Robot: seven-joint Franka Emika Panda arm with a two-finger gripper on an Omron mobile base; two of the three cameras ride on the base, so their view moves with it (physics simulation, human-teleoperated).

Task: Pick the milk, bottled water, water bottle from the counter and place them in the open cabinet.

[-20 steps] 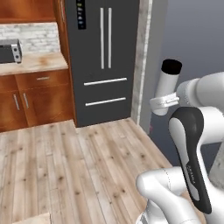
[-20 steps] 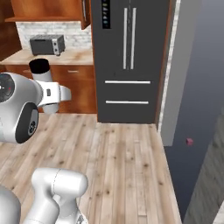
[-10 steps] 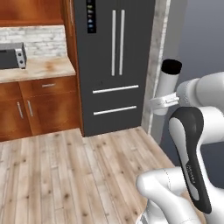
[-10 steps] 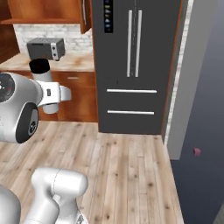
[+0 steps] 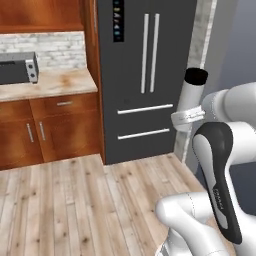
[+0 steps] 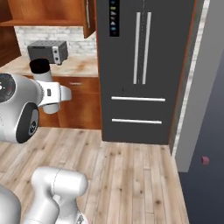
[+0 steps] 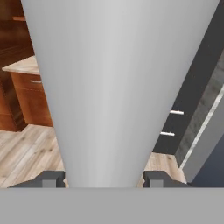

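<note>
Item: water bottle (image 5: 191,95), a slim silver-grey metal cylinder with a black cap, carried upright in the air at the end of the white arm, clear of any surface. Pincer (image 7: 105,178): closed on the water bottle, one dark finger tip (image 7: 52,179) pressed to each side of the grey body low down, as the hand view shows; in the left base view a white clamp of the hand wraps the cylinder below its middle, and in the right base view the black cap (image 6: 40,66) stands above the rounded white arm joint. Surroundings: a tall dark refrigerator (image 5: 145,75) with two long vertical silver handles and two drawer handles below, straight ahead of the base. To its left, a narrow stone-topped bench (image 5: 47,82) backed by white brick, bearing a grey microwave (image 5: 19,67). Beneath it, reddish-brown low cupboards (image 5: 45,127) with short silver handles. Above it, a reddish-brown wall cabinet (image 6: 48,11), its door state unclear from these angles. Floor (image 5: 75,205): pale wooden planks. To the right of the refrigerator, a grey wall (image 6: 199,100) with a small pink cube beyond it.
</note>
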